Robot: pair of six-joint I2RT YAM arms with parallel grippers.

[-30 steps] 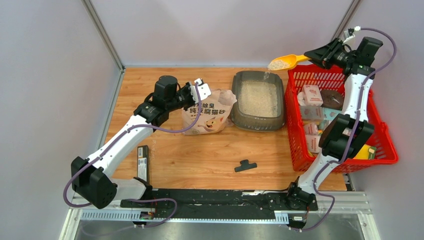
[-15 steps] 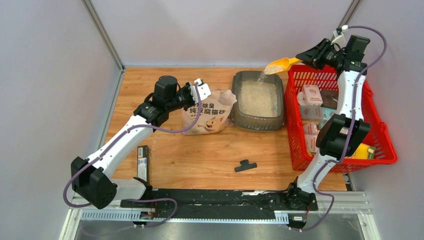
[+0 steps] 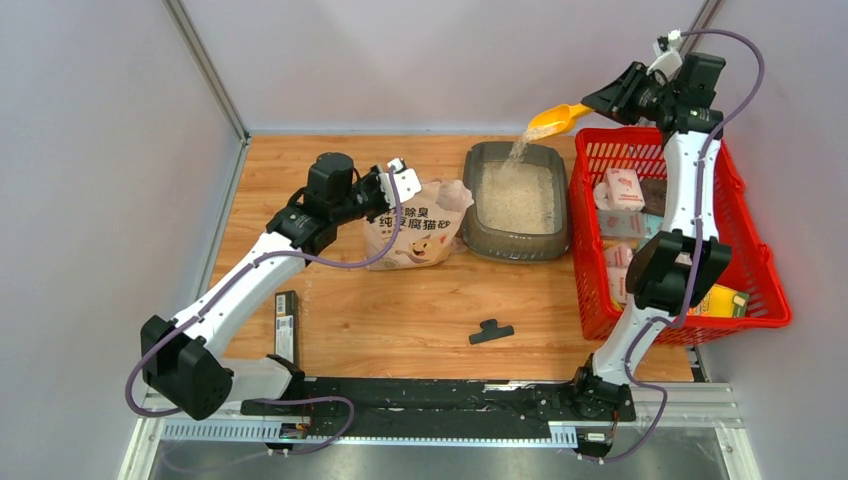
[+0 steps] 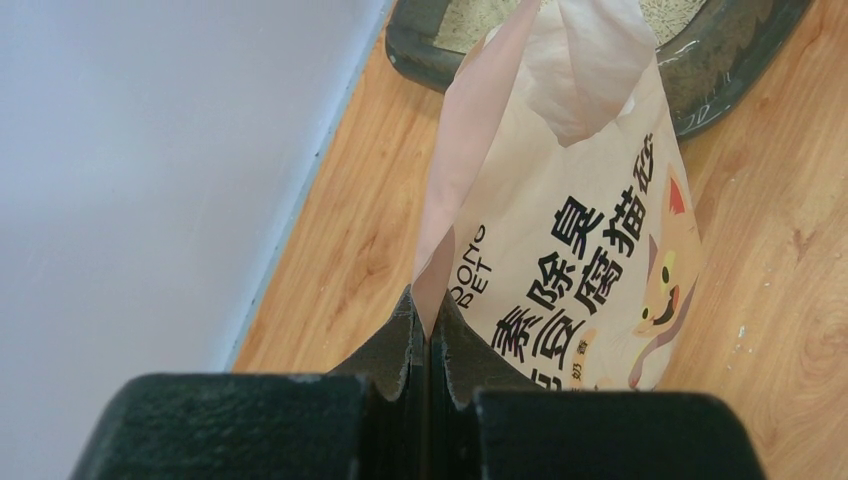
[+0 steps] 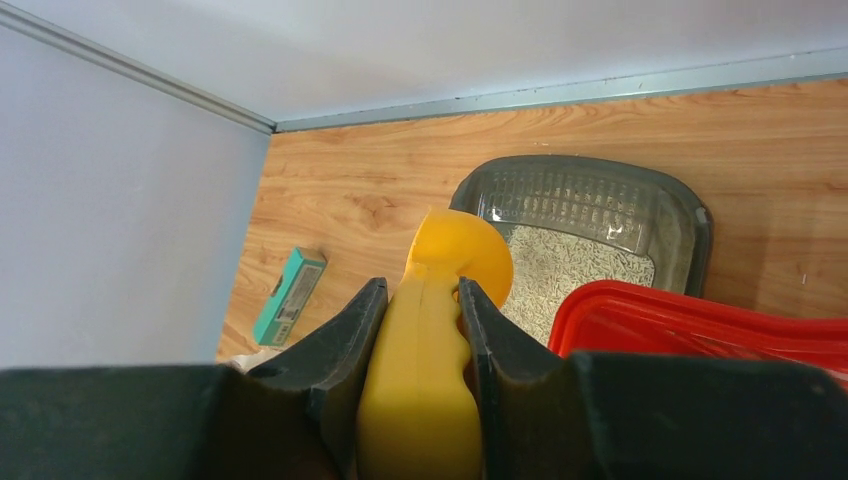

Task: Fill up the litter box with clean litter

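Clean litter point(image 3: 517, 195), pale loose granules, looks scatter-prone. Right gripper point(image 5: 420, 288) clamps the handle of a stiff yellow plastic scoop point(image 5: 455, 250); left gripper point(image 4: 428, 308) pinches the edge of a limp pink-white printed bag point(image 4: 570, 260).

I was working in a lab-style robot test cell: plain grey panel walls point(image 3: 440, 60) in aluminium framing point(image 3: 205, 70) enclosed the wood-grain table point(image 3: 400, 300) and mounting rail point(image 3: 450, 395).

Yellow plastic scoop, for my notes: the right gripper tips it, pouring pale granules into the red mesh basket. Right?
No: the top external view shows the pale granules falling into the dark grey plastic litter box, beside the basket. The rest holds.
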